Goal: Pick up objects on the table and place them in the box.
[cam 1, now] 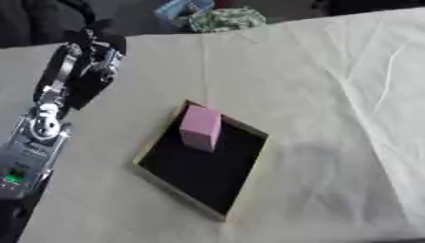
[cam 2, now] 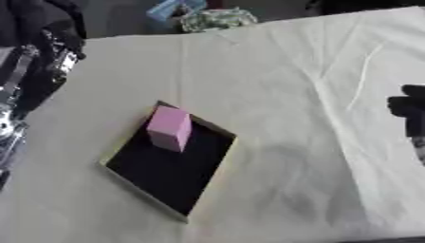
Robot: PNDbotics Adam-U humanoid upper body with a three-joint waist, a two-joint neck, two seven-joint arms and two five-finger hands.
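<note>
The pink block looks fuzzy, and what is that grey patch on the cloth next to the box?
In the left eye view the pink block has soft, blurred edges; everything does. The grey patch right of the box looks like a faint shadow. In the right eye view, the right hand is only a dark blur.

Right robot hand (cam 2: 408, 108) cut off by the edge, fingers mostly open; left arm (cam 1: 50, 114) blurred.
</note>
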